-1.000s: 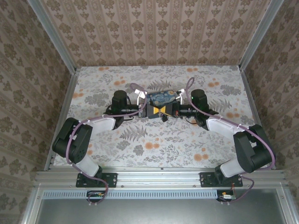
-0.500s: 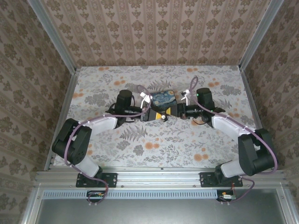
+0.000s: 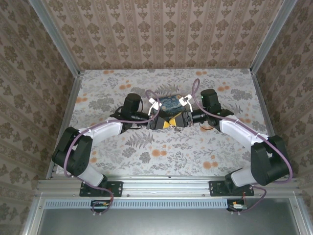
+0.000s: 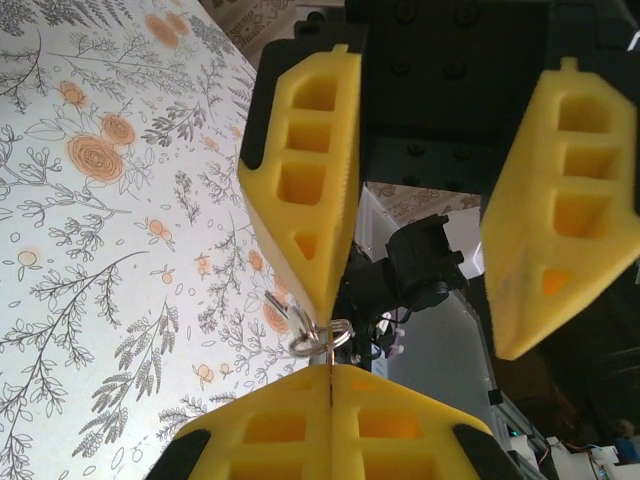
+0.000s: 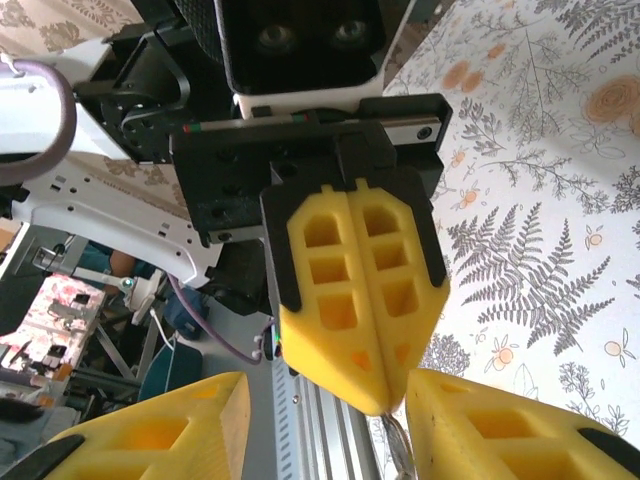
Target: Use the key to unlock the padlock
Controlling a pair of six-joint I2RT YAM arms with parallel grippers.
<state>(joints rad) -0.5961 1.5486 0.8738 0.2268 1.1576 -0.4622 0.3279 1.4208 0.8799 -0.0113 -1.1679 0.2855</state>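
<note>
between closed left fingers, the key

arms: white shells, black joints | cables: purple | jaws: yellow, hollow-celled, black-backed

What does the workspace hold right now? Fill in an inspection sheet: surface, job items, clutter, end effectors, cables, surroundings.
Surface: floral-print table, flat.
Job's things: key on its ring, pinched at the left fingertips; padlock cannot be made out.
Clutter: blue-and-yellow painted box just behind the meeting end effectors.
End effectors: left end effector shut on the key; right end effector open, facing it tip to tip, one finger beside the key.
Cables: lilac cables run along both arms.
Surroundings: patterned walls on three sides; metal rail at the near edge.
</note>
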